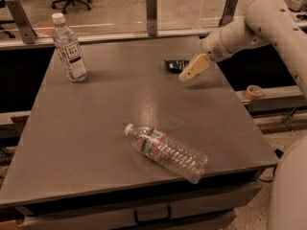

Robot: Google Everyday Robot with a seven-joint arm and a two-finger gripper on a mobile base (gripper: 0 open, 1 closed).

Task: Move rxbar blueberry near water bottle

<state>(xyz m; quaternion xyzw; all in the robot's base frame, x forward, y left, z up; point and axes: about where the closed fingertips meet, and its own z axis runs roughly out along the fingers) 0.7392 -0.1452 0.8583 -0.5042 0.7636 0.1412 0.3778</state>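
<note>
The rxbar blueberry (pixel 174 64), a small dark flat wrapper, lies at the far right of the grey table (pixel 96 128). My gripper (pixel 190 70) hangs just above the table at the bar's right end, partly covering it. The white arm reaches in from the upper right. The water bottle (pixel 165 147), clear and ribbed with a red, white and blue label band, lies on its side near the table's front edge, its cap pointing to the upper left. It is well apart from the bar.
A smoother bottle (pixel 70 49) with a white-and-black label stands upright at the far left of the table. A roll of orange tape (pixel 254 91) sits on a ledge to the right of the table. Posts and a glass pane line the far edge.
</note>
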